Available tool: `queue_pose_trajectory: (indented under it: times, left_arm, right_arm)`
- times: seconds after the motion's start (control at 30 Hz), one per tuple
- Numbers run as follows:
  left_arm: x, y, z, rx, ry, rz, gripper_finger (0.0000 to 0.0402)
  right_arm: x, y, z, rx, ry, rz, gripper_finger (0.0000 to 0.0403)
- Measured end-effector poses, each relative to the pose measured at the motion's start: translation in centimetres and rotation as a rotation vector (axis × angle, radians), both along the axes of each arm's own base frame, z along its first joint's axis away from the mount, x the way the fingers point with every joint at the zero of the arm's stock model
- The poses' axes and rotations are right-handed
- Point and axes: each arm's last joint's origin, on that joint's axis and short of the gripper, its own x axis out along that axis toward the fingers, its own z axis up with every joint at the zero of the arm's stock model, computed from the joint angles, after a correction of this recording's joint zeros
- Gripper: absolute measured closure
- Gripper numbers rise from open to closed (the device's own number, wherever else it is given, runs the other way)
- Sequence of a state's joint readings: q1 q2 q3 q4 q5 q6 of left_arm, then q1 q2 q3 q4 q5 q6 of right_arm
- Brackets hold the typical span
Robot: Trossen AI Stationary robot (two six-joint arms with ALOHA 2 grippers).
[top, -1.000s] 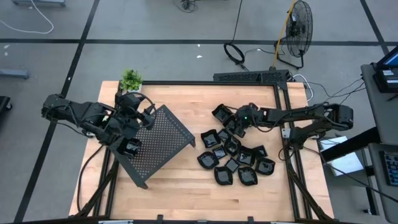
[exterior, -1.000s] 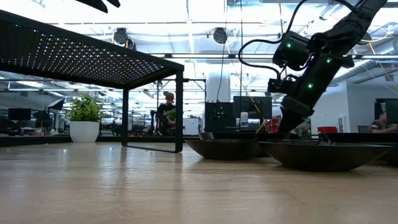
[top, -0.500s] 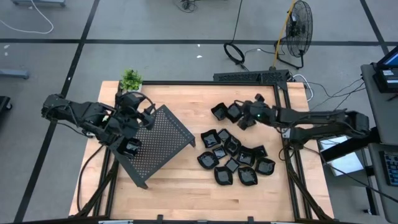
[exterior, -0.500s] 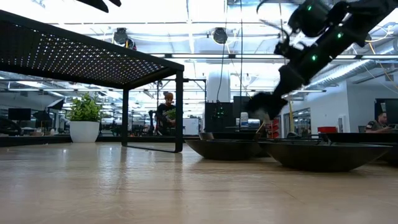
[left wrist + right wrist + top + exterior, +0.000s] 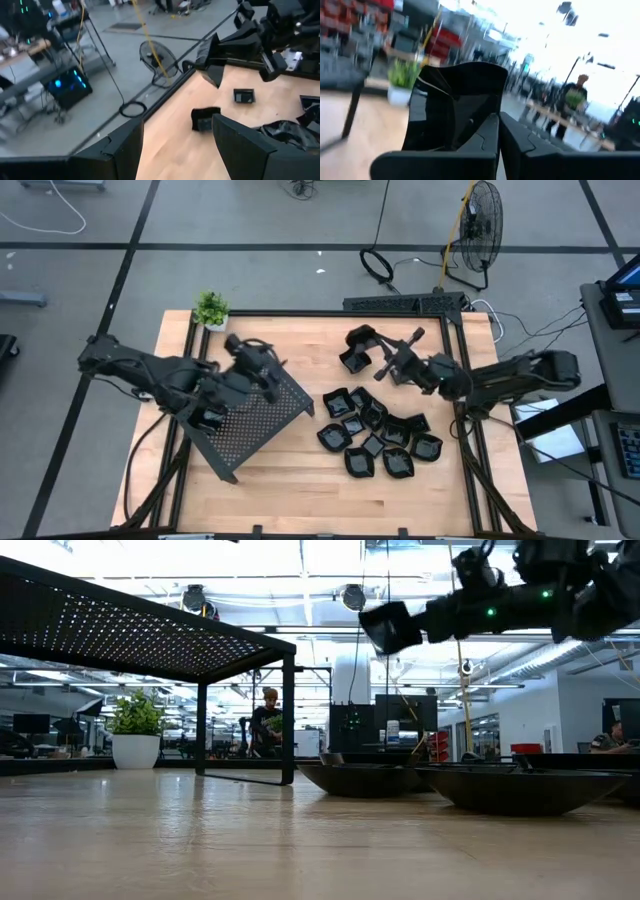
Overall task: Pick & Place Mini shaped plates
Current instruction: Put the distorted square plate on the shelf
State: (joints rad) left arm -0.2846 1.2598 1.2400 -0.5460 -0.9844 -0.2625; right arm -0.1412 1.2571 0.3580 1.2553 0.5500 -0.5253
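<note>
Where wooden table (image 5: 290, 470) ends, grey floor (image 5: 250, 270) holds a fan (image 5: 482, 220).

Glossy black plates (image 5: 375, 442) — dark perforated tray (image 5: 250, 415).

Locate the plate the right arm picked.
High view: the plate hangs in the right claw, off the table, above the pile, right of the tray.
</note>
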Motion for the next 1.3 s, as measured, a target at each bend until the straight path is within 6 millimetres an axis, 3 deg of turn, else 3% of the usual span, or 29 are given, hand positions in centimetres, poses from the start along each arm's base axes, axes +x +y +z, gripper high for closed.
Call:
queue_pose_trajectory:
  times: [0.23,0.4,0.6,0.73,1.07,1.3]
  left_arm:
    - [5.3,0.5,-2.3,0.008,-0.061,0.04,0.0162]
    - [9.0,1.2,-4.5,0.023,-0.044,-0.057,0.0163]
    - [11.6,2.3,-6.2,0.117,-0.018,-0.113,0.0163]
    - [12.2,3.6,-5.9,0.145,0.011,-0.087,0.0163]
    - [12.9,4.7,-2.4,0.178,0.174,-0.077,0.0163]
    - [16.3,3.7,-3.4,0.243,0.319,-0.134,0.0163]
  right_arm:
    - [0.7,0.8,-1.1,-0.089,-0.029,0.066,0.0403]
    - [1.0,1.5,-1.3,-0.163,0.004,0.068,0.0403]
    - [1.0,1.8,-1.3,-0.163,0.008,0.082,0.0403]
    - [1.0,1.8,-1.3,-0.157,0.003,0.084,0.0403]
    - [1.1,1.8,-1.3,-0.15,-0.002,0.087,0.0403]
    - [1.1,1.7,-1.4,-0.138,-0.002,0.09,0.0403]
